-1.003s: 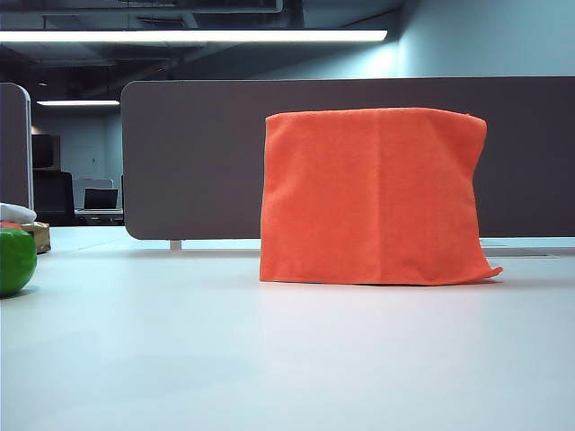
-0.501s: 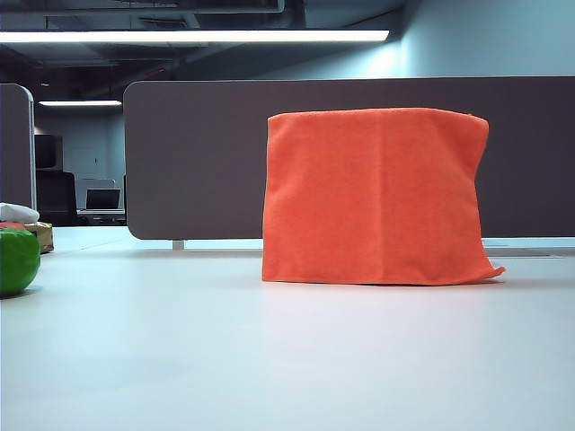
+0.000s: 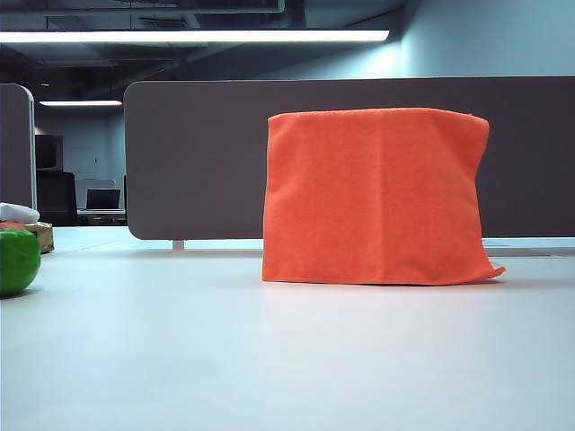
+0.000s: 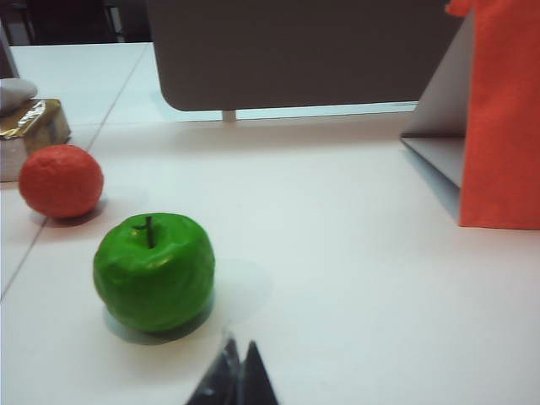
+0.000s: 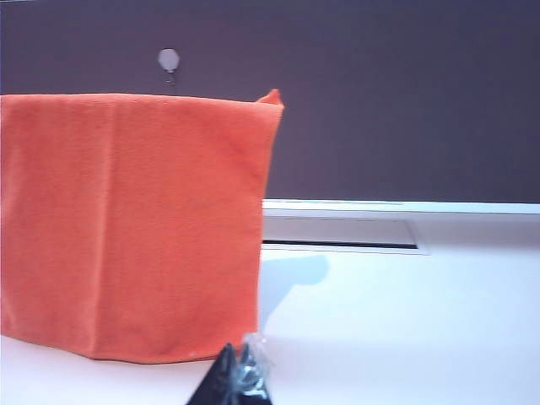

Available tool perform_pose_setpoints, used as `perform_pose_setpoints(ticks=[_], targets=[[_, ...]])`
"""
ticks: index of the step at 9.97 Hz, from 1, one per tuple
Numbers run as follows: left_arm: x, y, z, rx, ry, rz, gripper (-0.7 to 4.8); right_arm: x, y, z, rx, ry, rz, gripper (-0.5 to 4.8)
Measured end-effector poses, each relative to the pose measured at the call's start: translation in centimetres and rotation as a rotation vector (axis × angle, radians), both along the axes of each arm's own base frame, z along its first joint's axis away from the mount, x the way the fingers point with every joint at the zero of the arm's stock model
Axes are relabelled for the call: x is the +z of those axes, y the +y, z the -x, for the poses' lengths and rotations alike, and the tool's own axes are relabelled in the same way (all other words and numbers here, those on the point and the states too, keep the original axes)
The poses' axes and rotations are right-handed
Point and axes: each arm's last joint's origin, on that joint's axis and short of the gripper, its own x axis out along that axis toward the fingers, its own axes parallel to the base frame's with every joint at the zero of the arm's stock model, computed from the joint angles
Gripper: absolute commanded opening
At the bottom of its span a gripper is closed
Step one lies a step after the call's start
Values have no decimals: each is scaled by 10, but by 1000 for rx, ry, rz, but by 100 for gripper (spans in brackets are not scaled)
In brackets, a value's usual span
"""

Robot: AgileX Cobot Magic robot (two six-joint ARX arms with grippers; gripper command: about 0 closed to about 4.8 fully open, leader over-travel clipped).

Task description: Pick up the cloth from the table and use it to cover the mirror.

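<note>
Cloth (image 3: 377, 196) draped over mirror (image 4: 434, 126); L gripper (image 4: 239, 380), R gripper (image 5: 240, 378) both pressed together, empty, nr table (image 3: 287, 359). Risk: a nudge could pull the cloth off.

Layout relative to the cloth (image 3: 377, 196). The cloth hangs draped over the mirror (image 4: 439, 126), standing on the tabletop (image 3: 287, 359) right of centre; only the mirror's side and base edge show past the cloth in the left wrist view. Behind the cloth runs the partition panel (image 3: 198, 153). Well to the cloth's left, out on the tabletop, sits the apple (image 3: 16, 260); behind the apple lie a round fruit (image 4: 61, 180) and a box (image 4: 29, 126). The left claw (image 4: 236, 380), closed, is near the apple; the right claw (image 5: 240, 380), closed, is before the cloth's right lower corner.
</note>
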Motion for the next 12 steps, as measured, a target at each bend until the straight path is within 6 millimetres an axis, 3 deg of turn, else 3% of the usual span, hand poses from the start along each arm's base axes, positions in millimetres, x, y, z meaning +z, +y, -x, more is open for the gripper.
perform_pose_setpoints(ticks=[12], targets=[[6,-1,0,25,-47,72,-5,-4,-2,-1,-67,43,-9,-5]])
